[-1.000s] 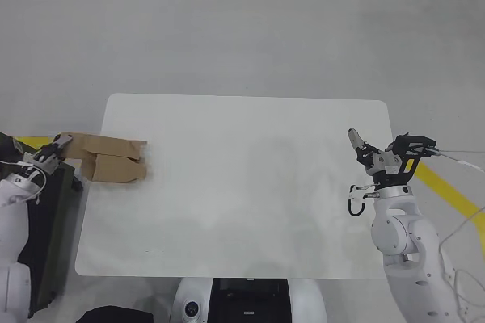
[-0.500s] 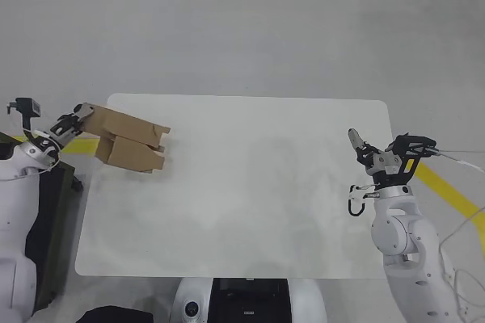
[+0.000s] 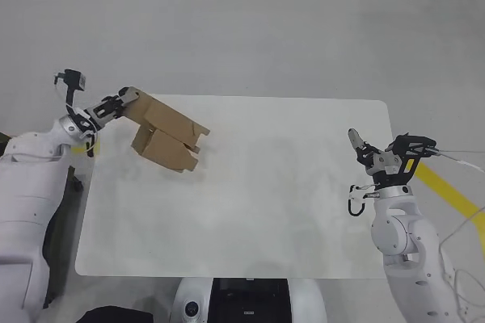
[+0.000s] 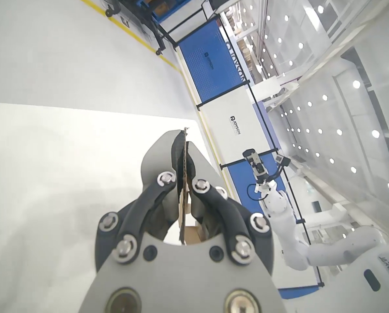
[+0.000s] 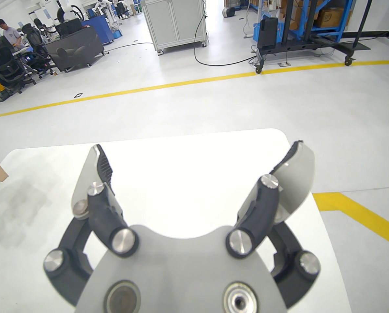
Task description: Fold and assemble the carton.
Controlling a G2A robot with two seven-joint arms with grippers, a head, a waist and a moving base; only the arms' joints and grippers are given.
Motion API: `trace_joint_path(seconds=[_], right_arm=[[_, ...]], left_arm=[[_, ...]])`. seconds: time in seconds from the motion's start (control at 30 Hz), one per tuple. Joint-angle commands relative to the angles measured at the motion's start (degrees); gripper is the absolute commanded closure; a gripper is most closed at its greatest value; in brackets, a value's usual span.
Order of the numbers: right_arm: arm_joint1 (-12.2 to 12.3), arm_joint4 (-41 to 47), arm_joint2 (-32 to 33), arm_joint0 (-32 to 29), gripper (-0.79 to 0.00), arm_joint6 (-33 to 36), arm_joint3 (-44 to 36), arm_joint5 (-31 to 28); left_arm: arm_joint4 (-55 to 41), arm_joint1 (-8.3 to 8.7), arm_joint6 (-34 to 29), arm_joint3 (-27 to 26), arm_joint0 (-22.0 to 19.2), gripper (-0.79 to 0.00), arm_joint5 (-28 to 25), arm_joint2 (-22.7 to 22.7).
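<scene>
My left tool (image 4: 184,151) pinches folded brown corrugated carton (image 3: 168,133), 10 o'clock over tabletop (image 3: 267,210) | my right tool (image 5: 197,151) spread, 3 o'clock

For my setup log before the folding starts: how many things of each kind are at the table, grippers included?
carton, brown: 1
table, white: 1
grippers: 2 (left gripper shut on the carton, right gripper open)
Total: 4
</scene>
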Motion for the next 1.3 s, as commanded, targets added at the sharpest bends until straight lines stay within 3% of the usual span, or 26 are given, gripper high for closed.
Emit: trace_joint_path(seconds=[0.0, 0.43, 0.77, 1.27], right_arm=[[0.0, 0.0, 0.0, 0.0, -0.785, 0.0, 0.0, 0.0], [0.0, 0.0, 0.0, 0.0, -0.785, 0.0, 0.0, 0.0], [0.0, 0.0, 0.0, 0.0, -0.785, 0.0, 0.0, 0.0], [0.0, 0.0, 0.0, 0.0, -0.785, 0.0, 0.0, 0.0]], left_arm=[[0.6, -0.46, 0.6, -2.9, 0.0, 0.0, 1.1, 1.6], [4.0, -2.52, 5.7, -16.9, 1.4, 0.0, 5.9, 7.7], [3.8, -3.03, 6.3, -24.6, 3.9, 0.0, 8.1, 8.6], [4.4, -3.09, 6.3, -26.7, 5.2, 0.0, 8.3, 8.5]])
